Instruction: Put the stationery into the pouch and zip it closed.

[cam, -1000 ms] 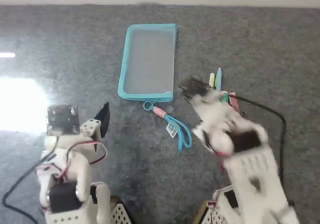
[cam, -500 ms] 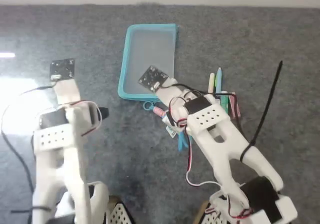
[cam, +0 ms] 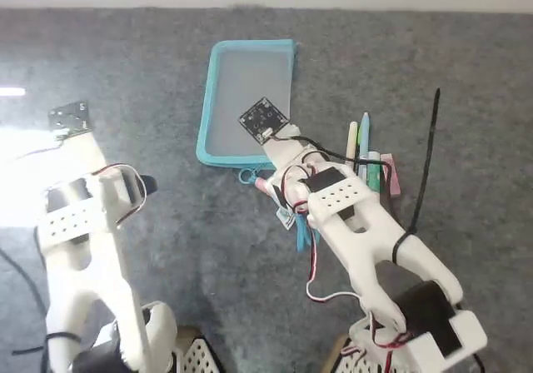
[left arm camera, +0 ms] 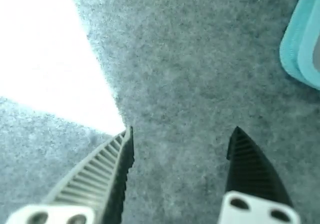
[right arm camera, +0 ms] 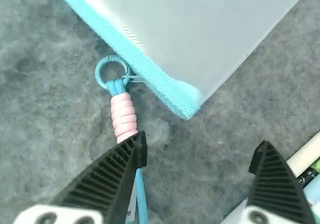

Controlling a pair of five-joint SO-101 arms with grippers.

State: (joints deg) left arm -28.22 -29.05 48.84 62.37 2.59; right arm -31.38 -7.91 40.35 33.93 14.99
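The pouch (cam: 246,98) lies flat at the far middle of the grey table (cam: 450,65), its long sides running near to far and its teal edge along every side but the right. From its near edge hang a ring (right arm camera: 112,70), a pink bead (right arm camera: 123,116) and a blue strap (cam: 305,230) that trails nearward. The stationery (cam: 365,158), a row of pens side by side, lies right of the pouch, with a strip of bare table between them.

The right gripper (right arm camera: 197,156) hangs over the pouch's near right corner, fingers spread wide and holding nothing. The left gripper (left arm camera: 182,134) is likewise spread and empty over bare table left of the pouch, beside a bright glare patch (left arm camera: 45,59).
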